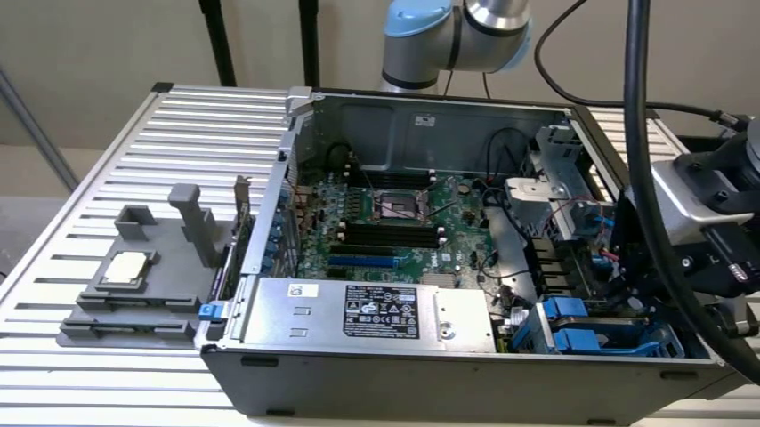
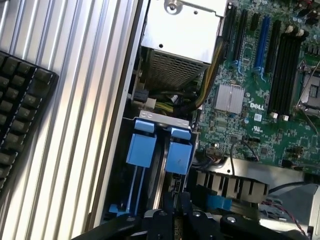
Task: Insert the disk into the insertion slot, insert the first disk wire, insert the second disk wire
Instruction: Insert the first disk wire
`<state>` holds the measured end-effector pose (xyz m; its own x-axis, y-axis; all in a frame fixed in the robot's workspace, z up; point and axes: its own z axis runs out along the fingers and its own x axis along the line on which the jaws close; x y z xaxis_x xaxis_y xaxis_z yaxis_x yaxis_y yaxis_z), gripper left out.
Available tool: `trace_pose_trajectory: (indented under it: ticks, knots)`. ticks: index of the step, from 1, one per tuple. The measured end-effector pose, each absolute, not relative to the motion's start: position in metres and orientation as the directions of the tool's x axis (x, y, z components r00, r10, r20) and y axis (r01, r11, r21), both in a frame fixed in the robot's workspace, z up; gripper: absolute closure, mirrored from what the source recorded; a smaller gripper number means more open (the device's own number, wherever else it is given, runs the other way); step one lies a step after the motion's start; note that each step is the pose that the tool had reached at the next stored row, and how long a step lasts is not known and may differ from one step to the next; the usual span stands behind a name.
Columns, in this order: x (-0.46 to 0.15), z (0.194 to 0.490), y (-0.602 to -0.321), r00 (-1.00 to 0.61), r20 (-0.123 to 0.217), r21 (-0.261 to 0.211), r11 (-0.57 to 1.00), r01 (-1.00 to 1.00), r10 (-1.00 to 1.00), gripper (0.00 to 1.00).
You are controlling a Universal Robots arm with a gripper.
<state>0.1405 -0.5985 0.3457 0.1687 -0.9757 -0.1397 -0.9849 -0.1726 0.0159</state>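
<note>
Gripper fingers drawn nearly together; anything pinched, can't tell. Disk appears seated in insertion slot, just ahead of fingertips, long axis running straight toward them.

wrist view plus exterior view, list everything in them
computer case: one, dark grey, on the table
motherboard: one, green, inside the case
power-supply box: one, silver, inside the case
drive cage: one, grey-blue, inside the case
latch tabs: two, bright blue, on the cage
fixture: one, grey, table, exterior view's left
chip: one, silver, on the fixture
keyboard: one, black, on the table
table: one, silver, ribbed
robot arm: one, grey and blue, behind the case
pincer: one, black, above the drive cage
</note>
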Motion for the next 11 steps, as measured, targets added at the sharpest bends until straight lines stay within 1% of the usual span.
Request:
trace_pose_trajectory:
  ticks: [11]
  knots:
    - [0.14, 0.3433, -0.5984, 0.007, -0.139, 0.016, -0.009, -1.0, -0.99, 0.84]
